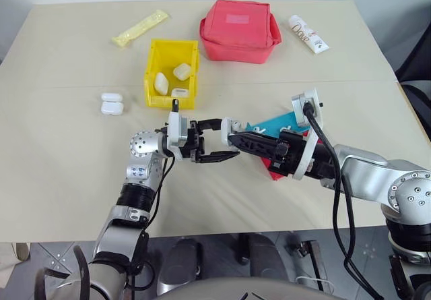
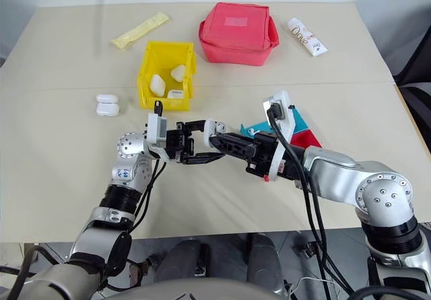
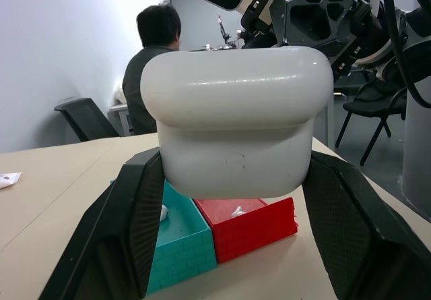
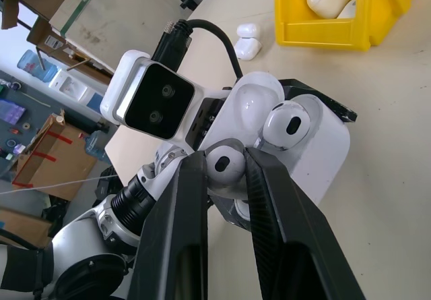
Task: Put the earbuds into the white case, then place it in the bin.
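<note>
My left gripper (image 3: 229,160) is shut on the white case (image 3: 236,111), held above the table's middle with its lid open. One earbud (image 4: 286,125) sits in a well of the case (image 4: 316,152). My right gripper (image 4: 225,157) is shut on a second earbud (image 4: 225,168), right at the case's open top. In the head views the two grippers meet tip to tip, left (image 1: 210,140) and right (image 1: 236,137). The yellow bin (image 1: 168,101) stands behind them, with three white cases inside.
A teal tray (image 3: 182,239) and a red tray (image 3: 259,229) lie under my right arm, each with a small white earbud. One white case sits left of the bin. At the back lie a red pouch (image 1: 239,30), a tube (image 1: 308,34) and a yellow packet (image 1: 140,28).
</note>
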You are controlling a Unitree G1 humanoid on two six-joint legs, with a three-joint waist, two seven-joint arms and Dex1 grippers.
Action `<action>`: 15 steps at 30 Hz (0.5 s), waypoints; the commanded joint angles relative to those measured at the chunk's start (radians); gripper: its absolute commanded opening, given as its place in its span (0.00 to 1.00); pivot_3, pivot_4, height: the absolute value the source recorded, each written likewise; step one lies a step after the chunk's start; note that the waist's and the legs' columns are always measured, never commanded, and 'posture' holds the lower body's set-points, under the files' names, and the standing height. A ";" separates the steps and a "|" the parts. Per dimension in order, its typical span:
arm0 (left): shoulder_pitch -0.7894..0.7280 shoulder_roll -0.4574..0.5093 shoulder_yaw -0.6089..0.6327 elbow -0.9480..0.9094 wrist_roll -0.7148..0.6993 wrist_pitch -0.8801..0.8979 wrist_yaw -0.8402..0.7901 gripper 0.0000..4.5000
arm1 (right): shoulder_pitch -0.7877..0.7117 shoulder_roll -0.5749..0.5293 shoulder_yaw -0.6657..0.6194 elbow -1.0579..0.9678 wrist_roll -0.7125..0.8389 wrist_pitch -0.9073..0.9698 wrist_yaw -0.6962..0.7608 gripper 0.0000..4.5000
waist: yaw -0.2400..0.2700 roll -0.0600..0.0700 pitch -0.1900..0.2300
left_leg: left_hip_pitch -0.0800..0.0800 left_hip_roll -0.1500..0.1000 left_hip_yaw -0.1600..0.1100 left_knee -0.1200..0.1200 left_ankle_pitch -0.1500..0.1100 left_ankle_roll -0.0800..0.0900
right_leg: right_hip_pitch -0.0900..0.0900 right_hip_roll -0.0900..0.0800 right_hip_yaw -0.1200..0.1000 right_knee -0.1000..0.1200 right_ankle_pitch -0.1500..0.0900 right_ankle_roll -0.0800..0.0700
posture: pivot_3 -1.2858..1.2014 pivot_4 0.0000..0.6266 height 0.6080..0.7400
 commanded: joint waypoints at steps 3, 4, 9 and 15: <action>-0.025 -0.014 0.017 -0.069 -0.039 -0.014 0.004 0.61 | 0.041 -0.023 0.007 0.023 -0.078 0.022 -0.017 0.18 | -0.001 0.000 0.000 | 0.000 0.000 0.000 0.000 0.000 0.000 | 0.000 0.000 0.000 0.000 0.000 0.000 | 0.52 0.24 1.00; -0.025 -0.012 0.016 -0.066 -0.036 -0.016 0.002 0.61 | 0.039 -0.026 0.005 0.020 -0.086 0.024 -0.011 0.27 | -0.001 0.000 0.000 | 0.000 0.000 0.000 0.000 0.000 0.000 | 0.000 0.000 0.000 0.000 0.000 0.000 | 0.52 0.24 1.00; -0.028 -0.007 0.014 -0.056 -0.028 -0.015 0.001 0.61 | 0.027 -0.049 -0.023 -0.012 -0.105 0.035 0.042 0.50 | 0.000 0.000 0.000 | 0.000 0.000 0.000 0.000 0.000 0.000 | 0.000 0.000 0.000 0.000 0.000 0.000 | 0.52 0.24 1.00; -0.030 -0.005 0.015 -0.049 -0.025 -0.014 -0.004 0.61 | 0.031 -0.080 -0.050 -0.035 -0.112 0.038 0.095 0.50 | -0.001 0.000 0.000 | -0.001 0.000 0.000 0.000 0.000 0.000 | 0.000 0.000 0.000 -0.002 0.001 -0.001 | 0.52 0.24 1.00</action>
